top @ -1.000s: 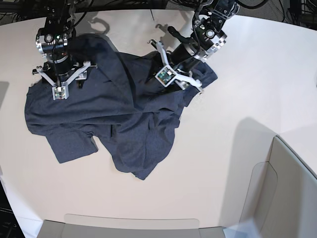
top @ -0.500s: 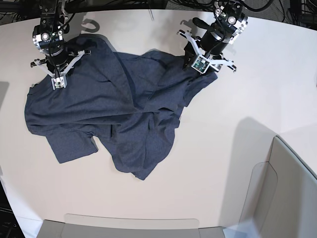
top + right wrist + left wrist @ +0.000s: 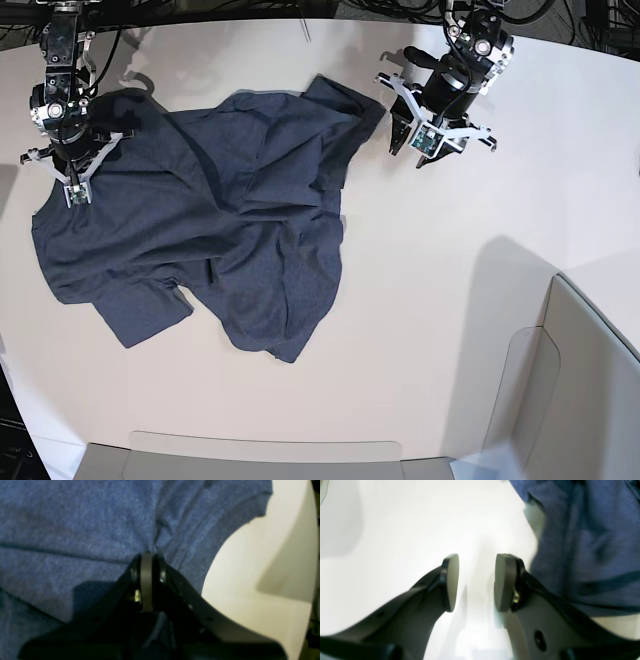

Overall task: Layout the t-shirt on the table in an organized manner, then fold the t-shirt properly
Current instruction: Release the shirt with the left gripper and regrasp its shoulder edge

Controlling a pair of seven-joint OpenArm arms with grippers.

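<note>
The counter [image 3: 480, 300] is the biggest thing before me, a smooth off-white top with a rounded edge, bare across its right half. At its lower right corner stands a grey-beige bin wall [image 3: 585, 390], well apart from everything else.

The t-shirt [image 3: 200, 230] lies on the left half of the counter, a dark heathered navy heap, rumpled and not flat. Broad folds cross its middle, one lobe reaches toward the front edge, and a short sleeve sticks out at its lower left. Its upper right corner points toward my left arm and stops just short of it. I cannot make out any lettering on it.

My right fingers [image 3: 72, 190] are at the shirt's upper left edge, close to the counter's far left rim. In the right wrist view they [image 3: 147, 562] are clenched tight together, with creases in the blue cloth [image 3: 100, 525] running into the tips, so I am pinching a fold of the shirt there.

My left fingers [image 3: 418, 150] hang over bare counter just beside the shirt's upper right corner. In the left wrist view they [image 3: 475, 580] are spread apart with only white counter [image 3: 395, 530] between the pads [image 3: 502, 582], grasping nothing; the blue cloth [image 3: 590, 542] lies off to one side of them.
</note>
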